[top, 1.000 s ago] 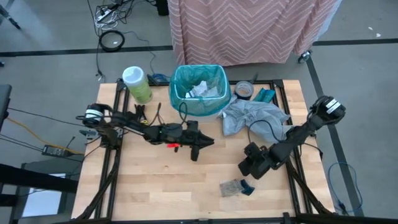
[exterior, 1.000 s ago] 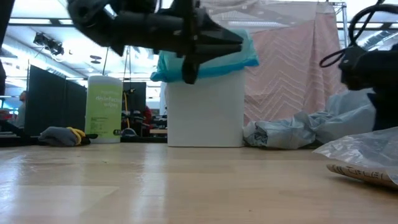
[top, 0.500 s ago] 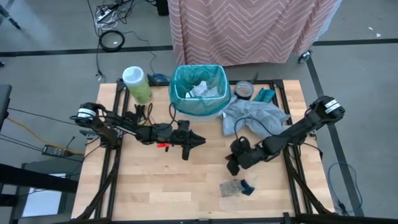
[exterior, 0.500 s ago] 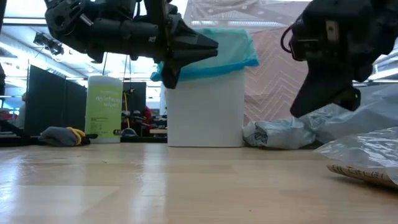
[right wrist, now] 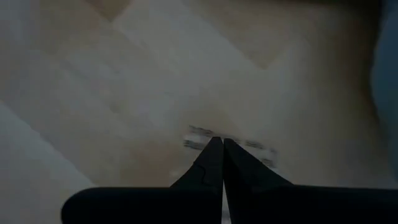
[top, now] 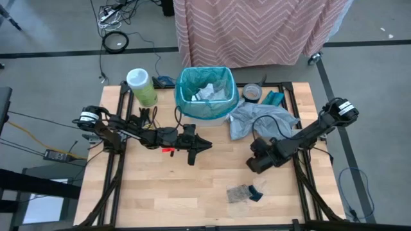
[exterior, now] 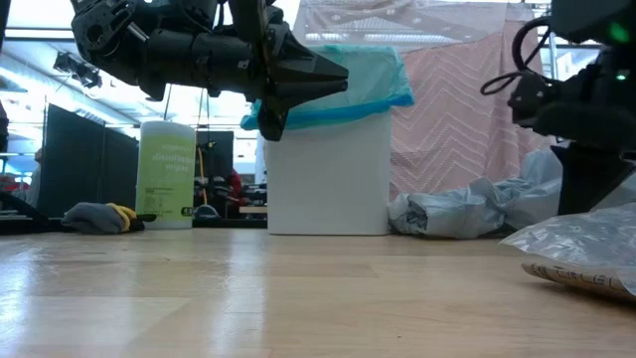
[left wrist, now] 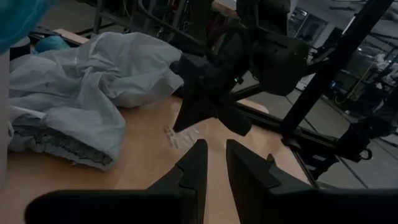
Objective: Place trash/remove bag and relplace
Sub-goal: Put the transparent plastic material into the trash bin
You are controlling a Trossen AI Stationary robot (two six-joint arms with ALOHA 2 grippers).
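High view: right gripper (top: 257, 165) — fingers pressed together, empty — is hovering above clear packet (top: 241, 192); next, opening and descending.

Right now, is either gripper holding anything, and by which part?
Nothing is held. The left gripper shows an empty gap; the right gripper is shut on nothing.
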